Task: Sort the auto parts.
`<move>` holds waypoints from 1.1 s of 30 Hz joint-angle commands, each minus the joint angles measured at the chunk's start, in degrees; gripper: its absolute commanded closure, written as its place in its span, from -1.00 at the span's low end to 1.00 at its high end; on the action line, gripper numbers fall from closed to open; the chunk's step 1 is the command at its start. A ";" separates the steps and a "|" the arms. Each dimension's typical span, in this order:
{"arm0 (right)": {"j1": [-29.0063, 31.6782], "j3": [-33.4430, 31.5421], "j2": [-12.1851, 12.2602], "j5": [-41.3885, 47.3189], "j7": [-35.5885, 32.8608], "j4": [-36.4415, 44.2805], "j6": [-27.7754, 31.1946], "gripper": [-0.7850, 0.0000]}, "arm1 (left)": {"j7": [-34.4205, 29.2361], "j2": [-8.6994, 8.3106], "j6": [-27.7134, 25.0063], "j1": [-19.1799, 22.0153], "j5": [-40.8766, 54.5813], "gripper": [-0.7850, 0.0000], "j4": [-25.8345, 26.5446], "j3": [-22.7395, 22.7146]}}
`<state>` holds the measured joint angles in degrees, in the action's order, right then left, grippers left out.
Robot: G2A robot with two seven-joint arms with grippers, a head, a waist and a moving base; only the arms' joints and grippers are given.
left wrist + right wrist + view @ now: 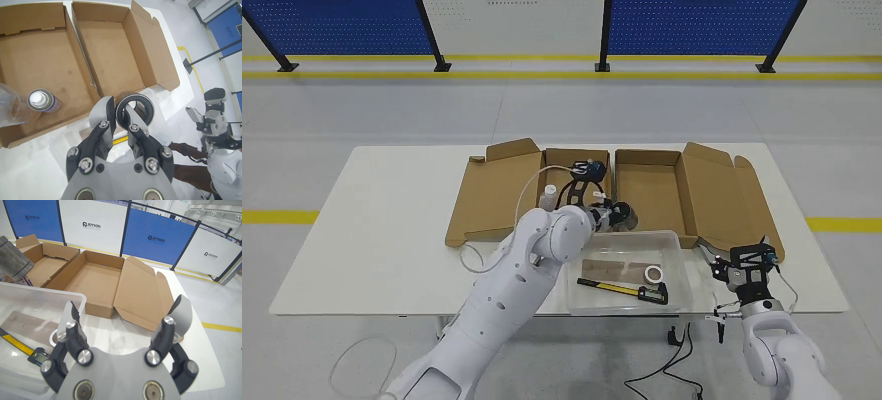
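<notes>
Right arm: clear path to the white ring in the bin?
Probably yes. The right gripper is open beside a corner of the bin, the white ring lies uncovered near that end, and the left gripper holds its bearing near the far rim.

Left arm stretched forward past left end of clear bin (587, 300), wrist turned toward bin's far rim. Above that far rim, left gripper (118, 111) clamped on bearing sleeve (150, 111): one finger inserted in bore, other pressed on outer wall. Right arm positioned low beside bin's right end. There, right gripper (125, 304) pointed away from robot, fingers spread wide, empty.
</notes>
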<state>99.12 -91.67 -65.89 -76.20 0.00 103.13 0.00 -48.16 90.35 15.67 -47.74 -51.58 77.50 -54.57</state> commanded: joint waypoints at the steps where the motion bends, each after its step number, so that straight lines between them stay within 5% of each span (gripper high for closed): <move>1: 0.00 0.00 0.00 0.00 0.00 0.00 0.00 -1.00 | 1.63 0.12 0.01 1.34 -2.25 1.00 -2.62 0.64; 14: 0.00 0.00 0.00 0.00 0.00 0.00 0.00 -1.00 | 4.01 0.86 0.21 4.28 -7.97 1.00 -13.10 2.86; 33: 0.00 0.00 0.00 0.00 0.00 0.00 0.00 -1.00 | 2.50 2.20 0.07 6.85 -9.40 0.89 -21.60 4.22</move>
<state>99.12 -91.67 -65.89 -76.20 0.00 103.13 0.00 -45.31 92.45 15.63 -41.04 -61.17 56.36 -50.40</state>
